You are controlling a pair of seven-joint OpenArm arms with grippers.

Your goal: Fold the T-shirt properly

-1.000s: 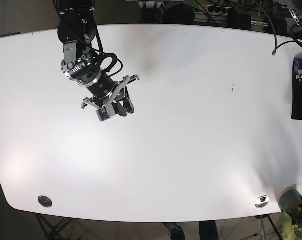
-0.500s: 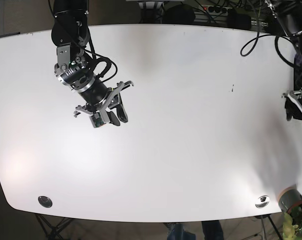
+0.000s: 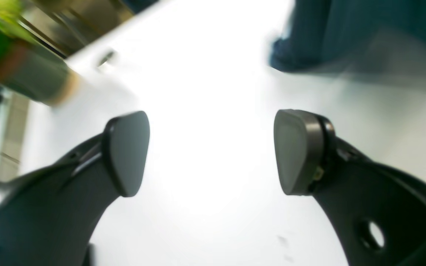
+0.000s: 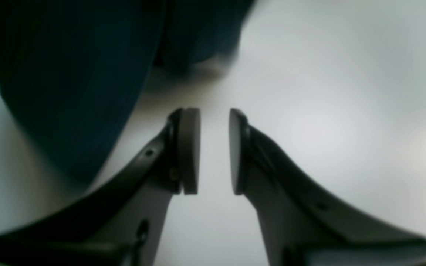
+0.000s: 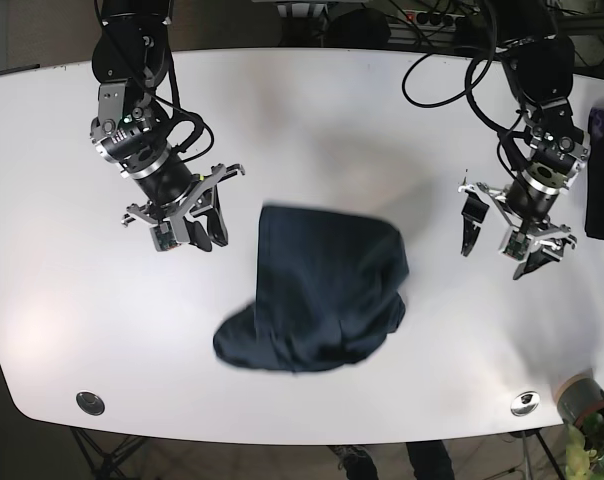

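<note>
Falling rumpled and soft above the smooth white table (image 5: 312, 130): a dark navy T-shirt (image 5: 322, 295), in midair between the two grippers and touched by neither. Held wide apart over bare tabletop, the left gripper (image 3: 213, 151) with flat matte-grey pads, empty, the shirt's blurred edge beyond its right fingertip. Parted by only a narrow gap and gripping nothing, the right gripper (image 4: 215, 151), with dark cloth just past its left finger.

Dark navy T-shirt (image 5: 322, 290) falling above white table (image 5: 382, 130).
</note>
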